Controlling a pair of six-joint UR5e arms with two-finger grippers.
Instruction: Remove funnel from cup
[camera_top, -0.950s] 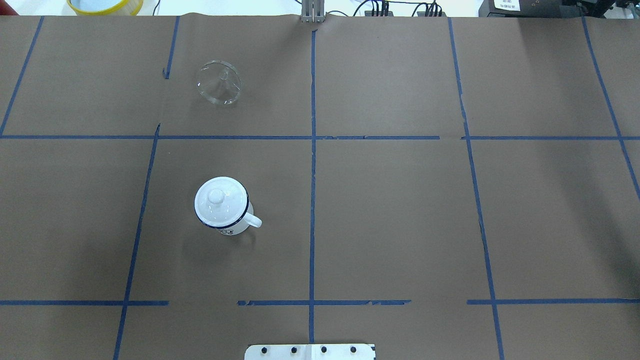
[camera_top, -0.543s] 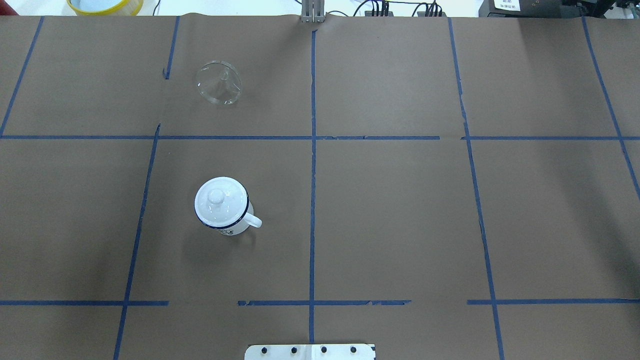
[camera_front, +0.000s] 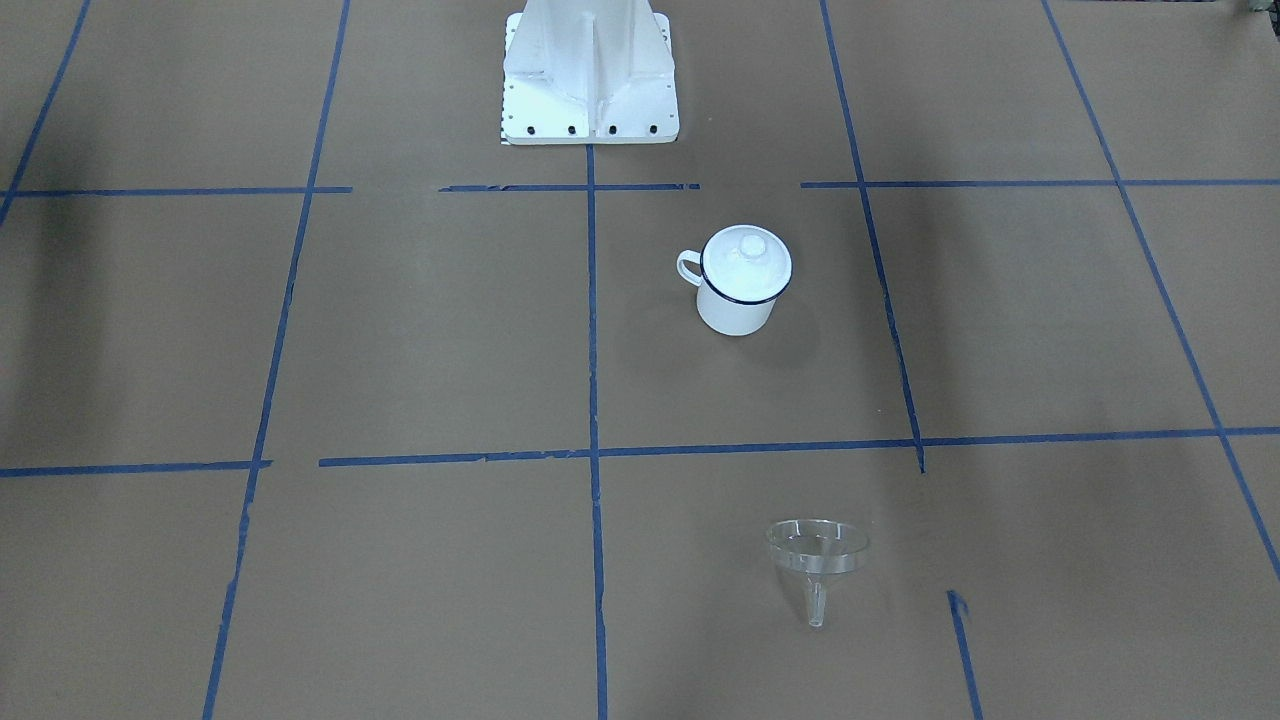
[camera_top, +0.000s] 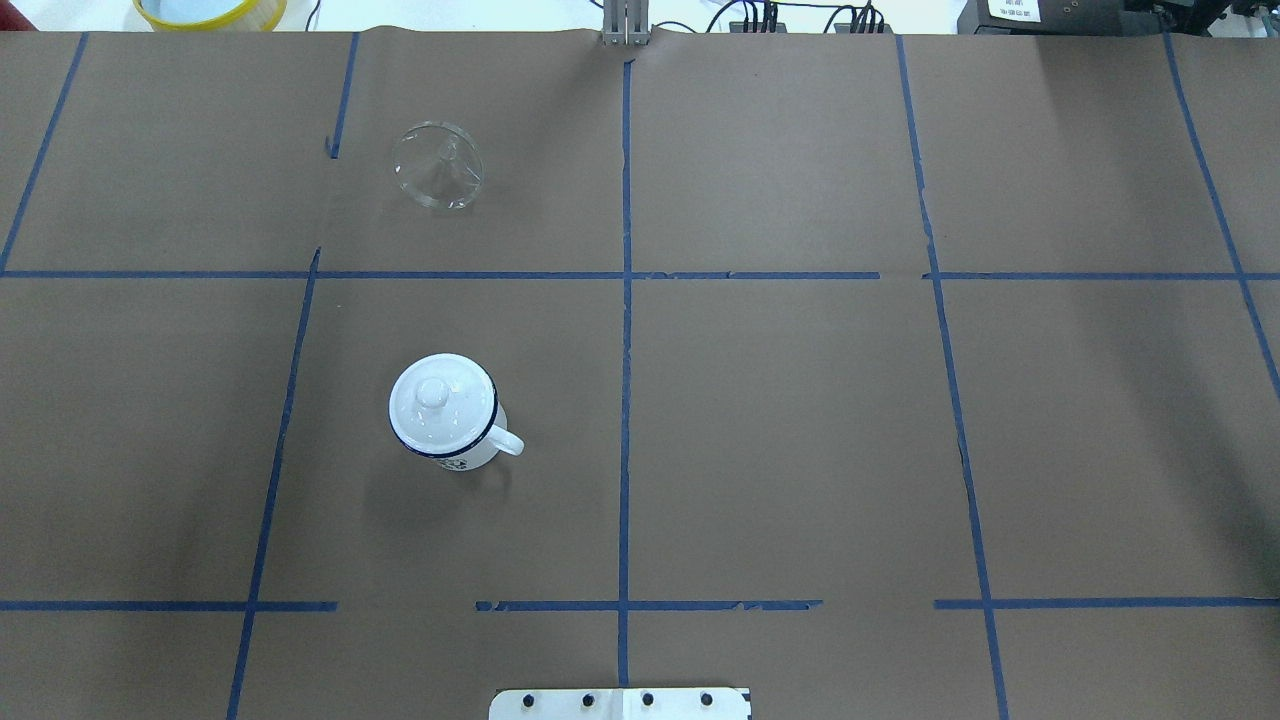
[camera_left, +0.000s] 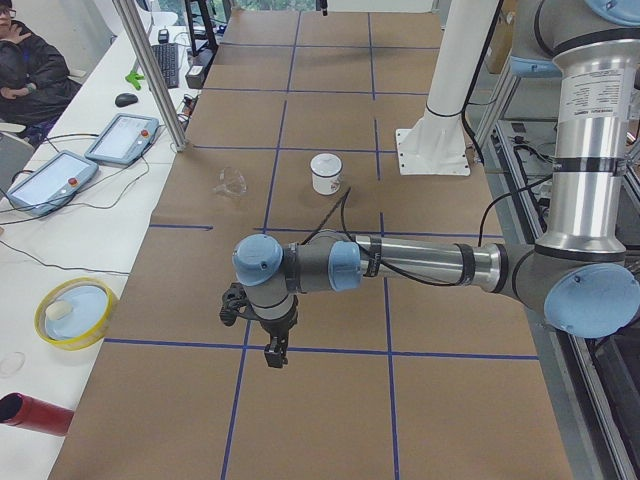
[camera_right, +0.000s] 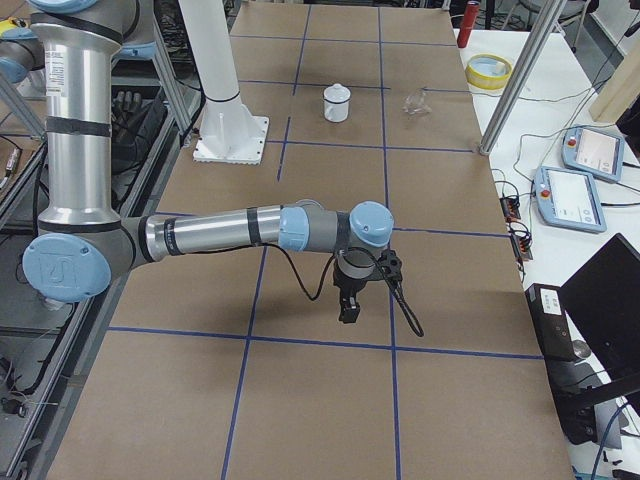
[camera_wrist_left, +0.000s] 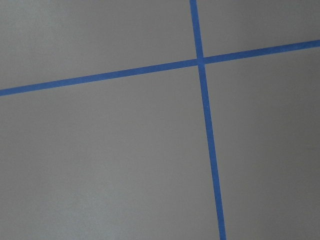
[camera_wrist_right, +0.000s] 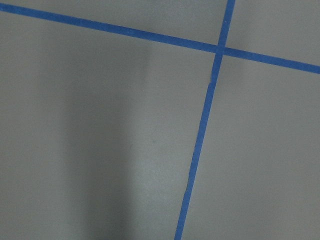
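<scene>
Because clear, thin-walled and small, likely handles as light, stiff and slippery, perhaps brittle: so much for the funnel. Best taken across the wide rim or around the cone just under it, gently; best left alone at the narrow stem, prone to pivot or snap. Lies tipped over on the table, apparently on rim edge and stem tip, stem pointing away from the robot's base. Sits well apart from the cup, across a blue tape line from it, not in it. Capped instead, that upright cup, by a white domed lid. Judged from this layout, nothing left to lift out. As for the left gripper and the right gripper: hanging over bare paper, each toward its own end of the table, far from funnel and cup. Shown only from the table ends, so impossible to tell whether spread or pressed together, though both pinching nothing.
</scene>
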